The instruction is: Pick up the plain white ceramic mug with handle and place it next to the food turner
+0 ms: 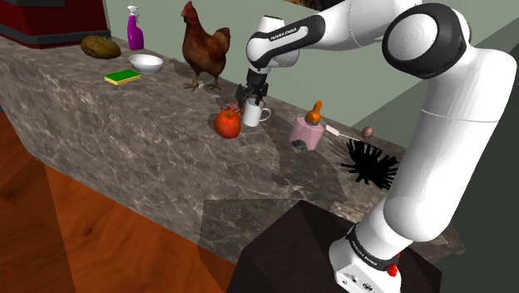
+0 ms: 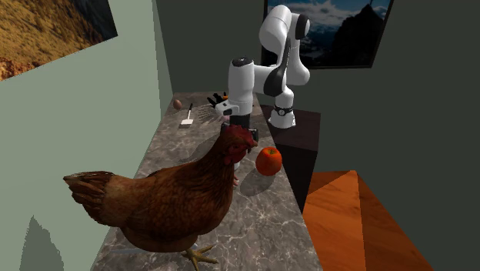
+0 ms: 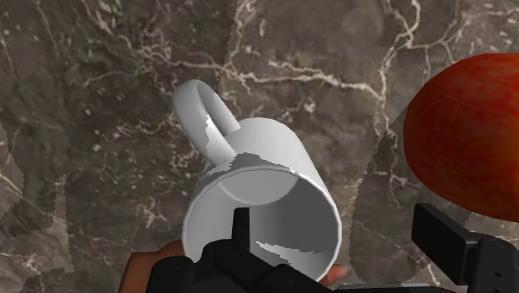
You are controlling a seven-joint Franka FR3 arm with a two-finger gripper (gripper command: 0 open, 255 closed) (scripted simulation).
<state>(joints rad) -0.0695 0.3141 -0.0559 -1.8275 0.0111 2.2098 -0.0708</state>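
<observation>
On the marbled desk point(image 1: 125, 137), near its middle, the white mug point(image 3: 270, 162) stands upright with its mouth open to the end effector point(image 3: 333, 226). The handle points away from the fingers. The fingers are apart and clamped on nothing. 1 finger sits inside the mug's mouth against the near wall, and the other hangs outside it on the side of the red apple point(image 3: 466, 133). The mug is judged to be resting on the desk, not yet lifted.

The apple lies just beside the mug, with a strip of bare desk between them. A pink bottle with an orange top point(image 1: 306, 131) stands further along the desk. Past it, the food turner point(image 2: 187, 118) lies flat near the wall, well apart from the mug.

Risks, as judged:
- The outer finger works in the gap next to the apple. A small drift could nudge the apple and set it rolling.
- A grip on 1 wall alone may let the mug swing on lifting, because the handle's weight is off to 1 side.
- The pink bottle stands to the side of the direct line to the turner. A low carry could knock it over.

The wrist view settles the finger placement, which the shoulder view leaves unclear. The second exterior view gives the turner's blade plainly, while a brown hen point(image 2: 169, 200) blocks the mug there.
</observation>
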